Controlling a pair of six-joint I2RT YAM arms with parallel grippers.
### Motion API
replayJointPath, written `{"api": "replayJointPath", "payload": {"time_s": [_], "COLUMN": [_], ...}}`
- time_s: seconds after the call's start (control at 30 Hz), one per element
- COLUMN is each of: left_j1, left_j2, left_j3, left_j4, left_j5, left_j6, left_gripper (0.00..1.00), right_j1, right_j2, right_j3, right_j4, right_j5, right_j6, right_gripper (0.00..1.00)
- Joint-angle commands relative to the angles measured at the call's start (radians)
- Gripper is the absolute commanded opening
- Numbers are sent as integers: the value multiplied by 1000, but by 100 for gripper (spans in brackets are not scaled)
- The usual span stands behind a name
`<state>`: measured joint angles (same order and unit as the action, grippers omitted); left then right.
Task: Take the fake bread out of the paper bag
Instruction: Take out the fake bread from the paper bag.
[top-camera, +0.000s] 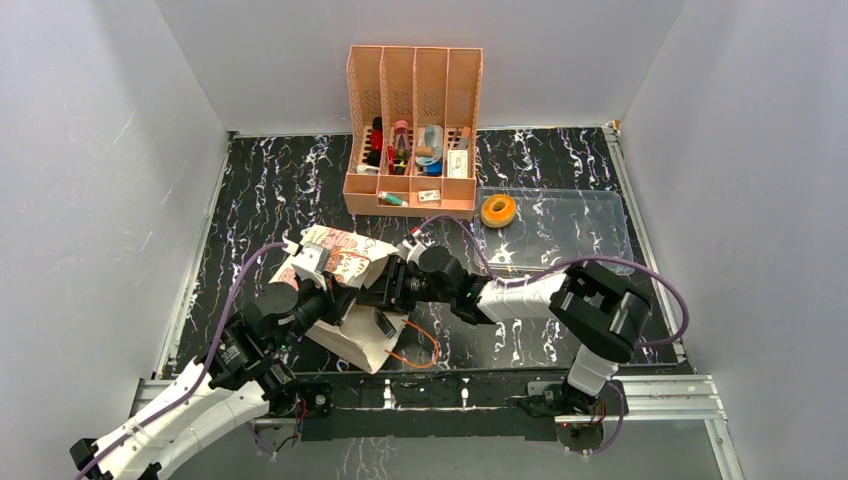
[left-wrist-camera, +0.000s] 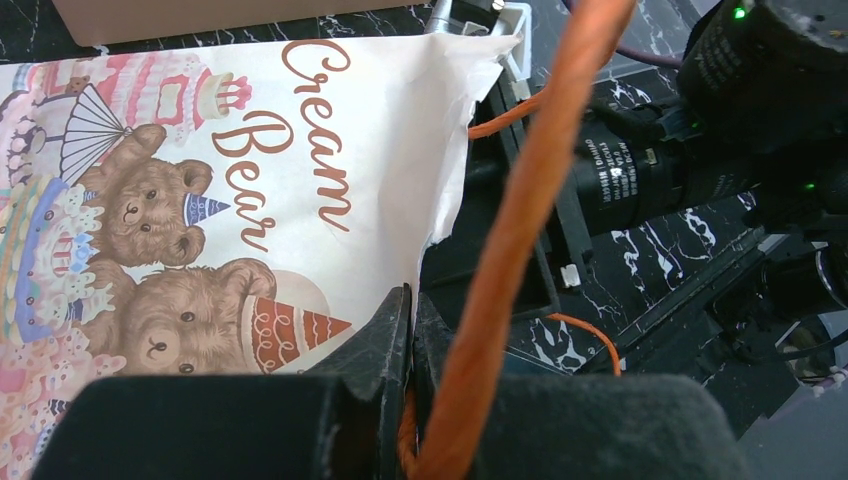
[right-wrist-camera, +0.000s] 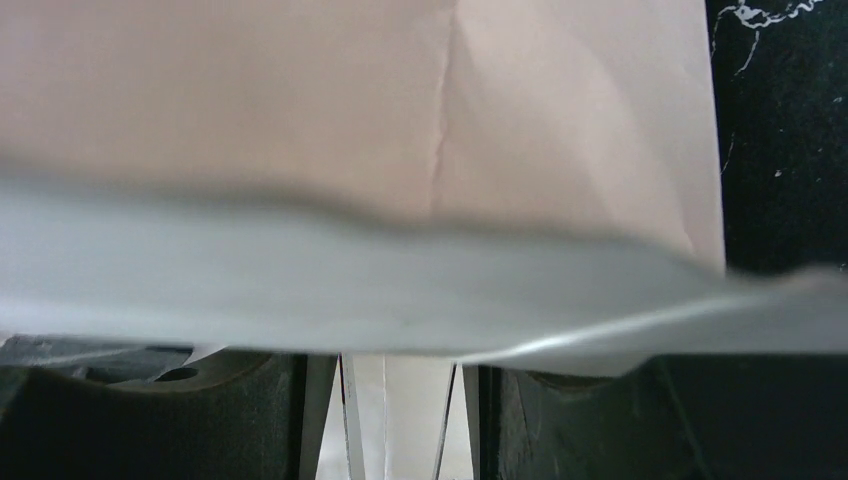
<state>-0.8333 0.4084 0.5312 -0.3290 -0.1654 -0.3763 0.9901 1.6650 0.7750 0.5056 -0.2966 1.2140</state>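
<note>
The paper bag (top-camera: 345, 255) hides the right gripper (right-wrist-camera: 402, 430) from above; its contents go unseen. Close up, the bag's edge is blurred.

Even bright light, soft shadows; heavy close-up blur across the paper bag (right-wrist-camera: 300, 150), right wrist view

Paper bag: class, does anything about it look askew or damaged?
The paper bag lies on its side, its mouth held up by the left gripper, slanted across the table; its open edge is creased and nicked, and one orange cord handle trails loose beside it.
</note>
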Motion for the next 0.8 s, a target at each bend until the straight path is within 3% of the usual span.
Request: {"api": "replayJointPath", "payload": {"time_s": [0.0, 0.77], "left_j1": [-1, -1], "left_j2": [0, 1], "left_j3": [14, -1], "left_j4": [84, 86], "left_j5": [52, 74], "left_j6": [2, 20], "left_gripper": [0, 0], "right_j1": [-15, -34], "right_j2": [41, 154], "right_j3": [-3, 41], "right_j4": [135, 188], "right_j5": [-47, -99], "right_j6": [68, 127], "right_gripper": [44, 45]}}
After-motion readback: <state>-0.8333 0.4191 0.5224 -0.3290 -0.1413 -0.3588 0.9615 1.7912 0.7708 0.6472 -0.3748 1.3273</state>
